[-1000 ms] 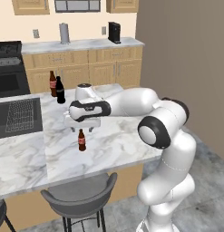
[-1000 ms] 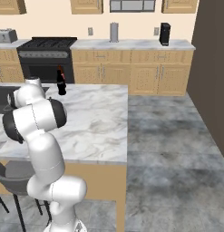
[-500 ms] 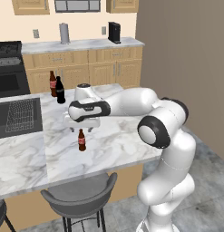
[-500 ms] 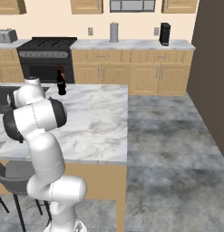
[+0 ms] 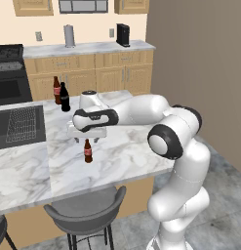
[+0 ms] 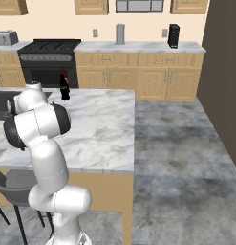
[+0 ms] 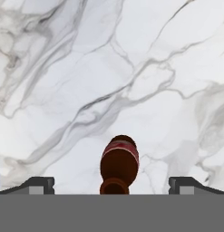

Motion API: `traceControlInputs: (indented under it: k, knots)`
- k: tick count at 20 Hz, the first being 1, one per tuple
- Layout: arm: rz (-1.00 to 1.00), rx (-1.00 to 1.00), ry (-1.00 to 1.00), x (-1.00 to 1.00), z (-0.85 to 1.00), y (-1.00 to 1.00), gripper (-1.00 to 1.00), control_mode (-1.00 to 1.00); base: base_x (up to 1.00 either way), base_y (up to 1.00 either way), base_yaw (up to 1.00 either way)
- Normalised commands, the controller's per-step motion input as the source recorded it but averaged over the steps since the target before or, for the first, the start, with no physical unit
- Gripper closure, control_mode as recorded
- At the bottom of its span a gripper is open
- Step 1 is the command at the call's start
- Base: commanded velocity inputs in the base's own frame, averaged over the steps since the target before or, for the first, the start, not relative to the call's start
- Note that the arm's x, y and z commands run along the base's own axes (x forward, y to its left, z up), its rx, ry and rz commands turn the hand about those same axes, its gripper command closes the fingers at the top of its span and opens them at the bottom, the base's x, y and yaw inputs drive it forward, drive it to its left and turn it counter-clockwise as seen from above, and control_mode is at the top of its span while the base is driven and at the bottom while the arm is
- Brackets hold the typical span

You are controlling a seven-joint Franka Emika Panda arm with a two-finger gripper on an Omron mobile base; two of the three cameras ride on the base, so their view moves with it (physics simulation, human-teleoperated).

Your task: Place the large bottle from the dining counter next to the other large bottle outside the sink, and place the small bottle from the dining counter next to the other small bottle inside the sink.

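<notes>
Gripper (image 5: 86,138) hangs above the small bottle (image 5: 87,151), which stands upright on the dining counter (image 5: 131,156), and in the hand view its two fingertips (image 7: 39,185) stand wide apart with the small bottle's cap between them, so the hand is open and empty. Judging from this, the step is picking that bottle up, and doing it well means coming straight down with the neck centred, closing low enough to catch the body, since a nudge could topple it. Large bottle (image 5: 56,90) and the other large bottle (image 5: 65,97) stand together beyond the sink (image 5: 19,126).
</notes>
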Motion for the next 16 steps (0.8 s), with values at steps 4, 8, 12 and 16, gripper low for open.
traceControlInputs:
  k: [4, 8, 12, 16]
  knots:
    - [0.0, 0.0, 0.0, 0.0, -0.05, 0.0, -1.0, -1.0, 0.0, 0.0, 0.0]
    - [0.0, 0.0, 0.0, 0.0, -0.11, 0.0, -1.0, -1.0, 0.0, 0.0, 0.0]
    - [0.0, 0.0, 0.0, 0.0, -0.06, 0.0, -1.0, -1.0, 0.0, 0.0, 0.0]
    - [0.0, 0.0, 0.0, 0.0, -0.02, 0.0, -1.0, -1.0, 0.0, 0.0, 0.0]
